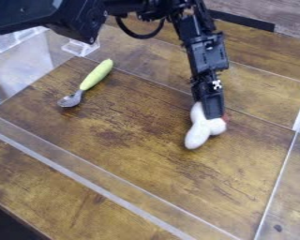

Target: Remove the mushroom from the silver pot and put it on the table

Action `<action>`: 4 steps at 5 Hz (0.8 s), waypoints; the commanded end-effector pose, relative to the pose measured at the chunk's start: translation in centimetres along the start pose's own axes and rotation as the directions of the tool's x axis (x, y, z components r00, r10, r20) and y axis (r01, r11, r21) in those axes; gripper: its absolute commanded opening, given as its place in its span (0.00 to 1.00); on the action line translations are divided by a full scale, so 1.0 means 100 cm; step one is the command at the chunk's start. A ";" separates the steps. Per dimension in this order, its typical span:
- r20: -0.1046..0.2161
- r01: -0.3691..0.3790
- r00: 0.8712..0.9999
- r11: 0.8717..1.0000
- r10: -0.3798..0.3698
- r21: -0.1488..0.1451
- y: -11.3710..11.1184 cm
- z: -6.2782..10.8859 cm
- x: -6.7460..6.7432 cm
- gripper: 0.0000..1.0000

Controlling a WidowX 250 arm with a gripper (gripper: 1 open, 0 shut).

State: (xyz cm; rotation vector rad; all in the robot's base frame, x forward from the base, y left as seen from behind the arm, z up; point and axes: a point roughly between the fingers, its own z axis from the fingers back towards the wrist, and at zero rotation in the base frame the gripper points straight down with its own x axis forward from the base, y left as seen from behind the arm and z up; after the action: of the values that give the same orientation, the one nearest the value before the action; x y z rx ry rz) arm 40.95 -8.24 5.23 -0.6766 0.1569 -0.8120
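One plump white mushroom (202, 128), smooth and rounded, sits pinched in the closed black gripper (212, 112) over the wood-grain table (127, 141); spoon (87, 82) at ten o'clock.

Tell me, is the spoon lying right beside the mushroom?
No, the spoon lies far left, well apart from the mushroom on the table.

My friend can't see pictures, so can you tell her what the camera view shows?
A black robot arm's tool is shut on a white toy mushroom, whose lower end is at the brown wooden table. A silver spoon with a yellow-green handle lies to the left, and clear walls ring the table.
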 end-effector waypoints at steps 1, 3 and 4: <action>0.093 -0.001 0.996 0.990 -0.012 0.143 -0.048 0.068 0.009 0.00; 0.129 -0.127 0.987 0.965 0.100 0.228 -0.067 0.106 -0.009 0.00; 0.164 -0.160 0.979 0.954 0.120 0.253 -0.079 0.105 -0.016 0.00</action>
State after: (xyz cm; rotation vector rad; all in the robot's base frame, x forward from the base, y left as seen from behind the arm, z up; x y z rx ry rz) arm 39.56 -5.66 14.43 -0.5014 0.0551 -0.6036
